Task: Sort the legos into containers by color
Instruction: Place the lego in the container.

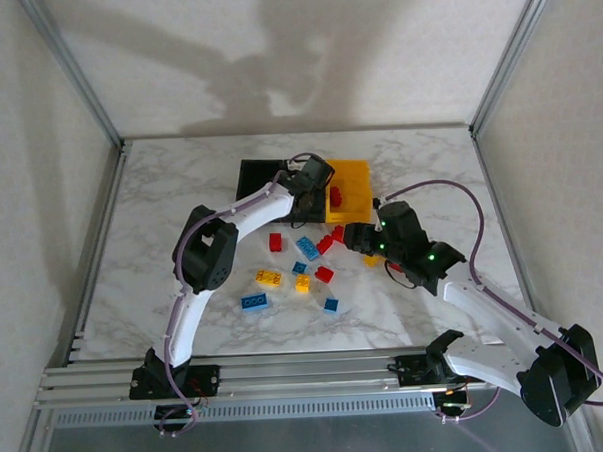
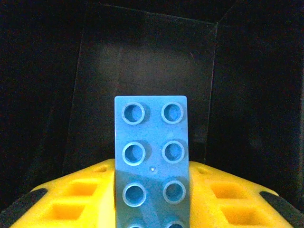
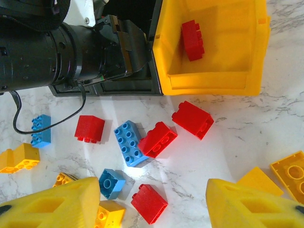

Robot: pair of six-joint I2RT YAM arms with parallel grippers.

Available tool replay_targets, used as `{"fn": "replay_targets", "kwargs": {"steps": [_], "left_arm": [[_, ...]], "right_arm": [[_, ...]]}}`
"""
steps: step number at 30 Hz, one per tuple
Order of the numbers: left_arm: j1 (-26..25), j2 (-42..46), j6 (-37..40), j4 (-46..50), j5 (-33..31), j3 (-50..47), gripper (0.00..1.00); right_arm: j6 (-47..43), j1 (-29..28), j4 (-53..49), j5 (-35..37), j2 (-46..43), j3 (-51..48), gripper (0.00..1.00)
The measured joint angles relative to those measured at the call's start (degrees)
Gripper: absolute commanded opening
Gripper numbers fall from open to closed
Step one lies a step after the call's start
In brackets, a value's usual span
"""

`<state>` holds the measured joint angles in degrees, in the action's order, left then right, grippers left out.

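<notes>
Left gripper (image 2: 151, 209) is clamped on a blue brick (image 2: 151, 142), studs toward the camera, and holds it over the dark hollow of a black bin (image 2: 142, 57). I judge that blue is meant for this bin and that the brick hangs there ready to be let go. Which black bin it is I cannot say for sure, since the arm covers the middle of the row from above. Next along, the yellow bin (image 3: 213, 80) holds one red brick (image 3: 192, 40), so red seems assigned there. Loose legos (image 3: 130, 142) in red, blue and yellow lie scattered on the marble table (image 1: 180, 191) just before the bins. Right gripper (image 3: 152, 190) hovers over them, fingers apart and empty, with a red piece (image 3: 148, 203) lying below the gap. The left wrist (image 3: 47, 52) bars its way to the black bins; the yellow one is free to reach.
</notes>
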<state>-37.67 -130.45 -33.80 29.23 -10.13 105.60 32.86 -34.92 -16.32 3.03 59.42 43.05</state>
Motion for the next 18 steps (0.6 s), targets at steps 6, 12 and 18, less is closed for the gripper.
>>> {"fn": "replay_targets", "kwargs": {"steps": [6, 12, 18], "left_arm": [[0.0, 0.0, 0.0, 0.0, -0.3, 0.0, 0.49], [0.2, 0.0, 0.2, -0.1, -0.3, 0.0, 0.52], [0.2, 1.2, 0.2, -0.3, 0.0, -0.9, 0.52]], "right_arm": [[0.0, 0.0, 0.0, 0.0, 0.0, 0.0, 0.61], [0.0, 0.0, 0.0, 0.4, 0.0, 0.0, 0.62], [0.0, 0.0, 0.0, 0.4, 0.0, 0.0, 0.64]]}}
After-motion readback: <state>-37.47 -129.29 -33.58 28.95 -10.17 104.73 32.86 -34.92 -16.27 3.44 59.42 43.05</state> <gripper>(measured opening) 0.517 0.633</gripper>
